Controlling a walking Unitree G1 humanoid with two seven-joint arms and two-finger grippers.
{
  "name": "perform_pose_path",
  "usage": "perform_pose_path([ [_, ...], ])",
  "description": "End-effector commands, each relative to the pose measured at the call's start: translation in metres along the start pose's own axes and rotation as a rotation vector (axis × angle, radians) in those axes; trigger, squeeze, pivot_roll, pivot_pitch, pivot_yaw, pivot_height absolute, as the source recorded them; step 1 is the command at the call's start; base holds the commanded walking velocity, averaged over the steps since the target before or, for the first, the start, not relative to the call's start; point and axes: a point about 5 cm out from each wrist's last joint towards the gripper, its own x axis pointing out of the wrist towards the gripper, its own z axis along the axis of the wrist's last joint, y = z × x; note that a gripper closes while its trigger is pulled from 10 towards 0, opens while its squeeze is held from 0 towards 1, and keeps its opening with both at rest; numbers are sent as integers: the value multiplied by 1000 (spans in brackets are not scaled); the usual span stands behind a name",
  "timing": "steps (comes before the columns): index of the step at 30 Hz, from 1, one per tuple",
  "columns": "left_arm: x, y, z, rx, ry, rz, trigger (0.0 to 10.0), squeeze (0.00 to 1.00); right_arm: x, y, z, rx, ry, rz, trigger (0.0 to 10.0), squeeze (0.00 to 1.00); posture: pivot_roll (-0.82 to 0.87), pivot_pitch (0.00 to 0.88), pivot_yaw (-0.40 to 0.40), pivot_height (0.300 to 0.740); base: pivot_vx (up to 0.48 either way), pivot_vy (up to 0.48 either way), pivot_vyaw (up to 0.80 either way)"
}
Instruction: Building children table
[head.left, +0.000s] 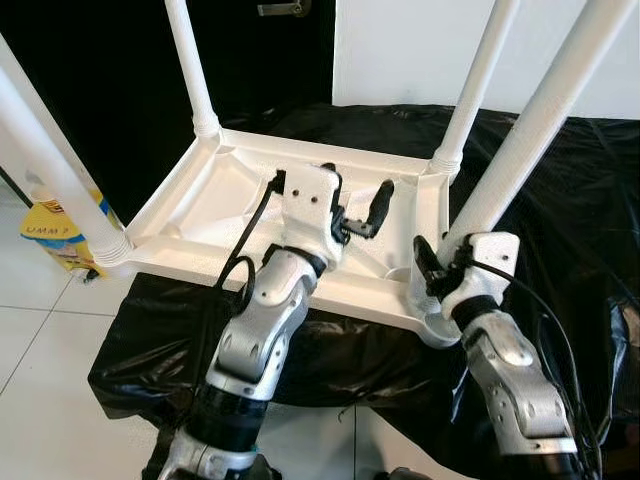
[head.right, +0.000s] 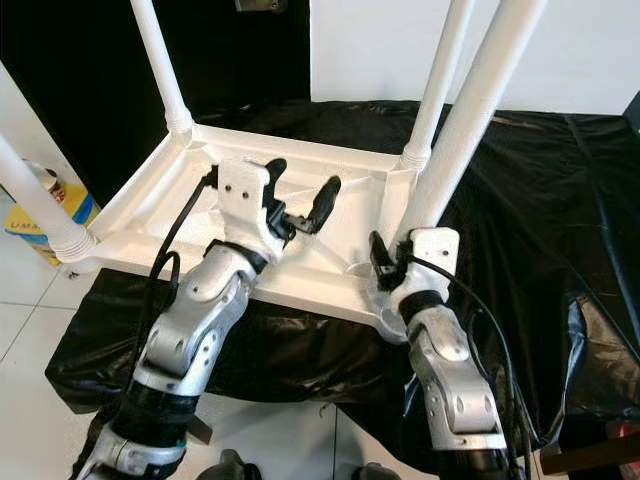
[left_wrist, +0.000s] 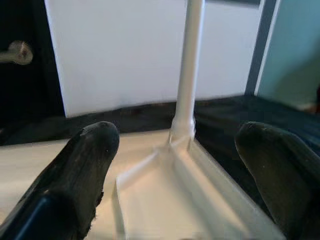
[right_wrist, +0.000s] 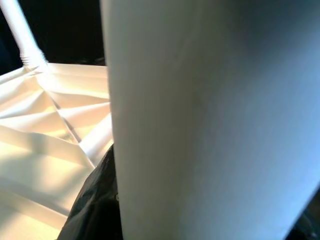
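All four table legs (head.left: 545, 110) cut off above — tops unseen.

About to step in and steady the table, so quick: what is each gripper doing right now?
Left gripper: open, empty, over the upturned tabletop.
Right gripper: shut on the near right table leg.

You've got a black plastic sheet (head.left: 560, 190) spread over whatever the work sits on, all crinkly and shiny, hanging down over the near edge to the floor. The floor (head.left: 40, 400) is white glossy tile with thin grey grout lines. Behind it there's a white wall (head.left: 400, 50) on the right half and a dark door (head.left: 260, 60) on the left, with a metal handle (head.left: 283, 8) up top. Off to your left on the floor sits a yellow packet (head.left: 55, 235) with some print on it. Light's bright and even, daylight-ish, and the far-right wall looks pale teal (left_wrist: 292, 50) from the wrist camera.
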Motion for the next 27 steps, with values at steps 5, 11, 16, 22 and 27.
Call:
perform_pose_path([
  [5,-9,-8,-8,42,32,-77,10000,0,-12,-4,2,-14,-30,5,10000,0,-58,69,-22,740,0,0,0],
  [11,-14,-11,-12,57,46,-97,10000,0,-24,-7,-5,-33,-15,7,10000,0,-62,83,-20,740,0,0,0],
  [16,-16,-12,-12,65,49,-103,10000,0,-30,-12,-9,-45,0,1,10000,0,-64,86,-19,740,0,0,0],
  [22,-22,-16,-15,53,70,-167,10000,0,-37,-16,-11,-63,10,18,10000,0,-63,89,-16,740,0,0,0],
  [27,-29,-21,-17,52,82,-249,10000,0,-41,-17,-14,-81,11,53,10000,0,-61,91,-14,740,0,0,0],
])
